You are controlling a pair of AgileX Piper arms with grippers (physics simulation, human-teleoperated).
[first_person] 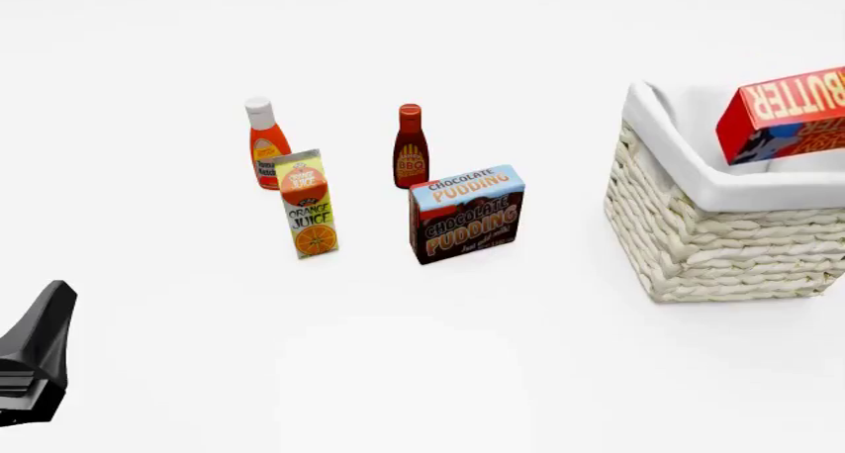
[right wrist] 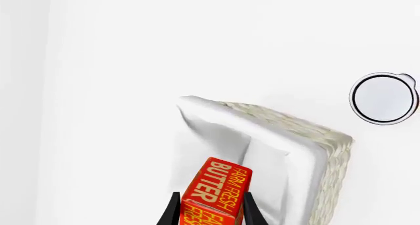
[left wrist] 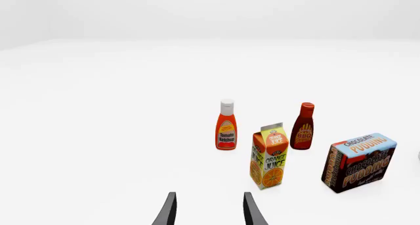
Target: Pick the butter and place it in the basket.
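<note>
The butter (first_person: 789, 109), a red carton with cream "BUTTER" lettering, hangs tilted over the open top of the basket (first_person: 713, 245) at the right in the front view, partly cut by the frame edge. In the right wrist view my right gripper (right wrist: 212, 194) is shut on the butter (right wrist: 217, 185), with the cream wicker basket and its white cloth lining (right wrist: 295, 141) below. My left gripper (left wrist: 209, 194) is open and empty, low at the near left, far from the basket. Its dark body (first_person: 38, 359) shows in the front view.
A chocolate pudding box (first_person: 468, 214), an orange juice carton (first_person: 308, 204), a ketchup bottle (first_person: 267, 142) and a BBQ sauce bottle (first_person: 411, 146) stand left of the basket. A can with a white round top stands beyond the basket.
</note>
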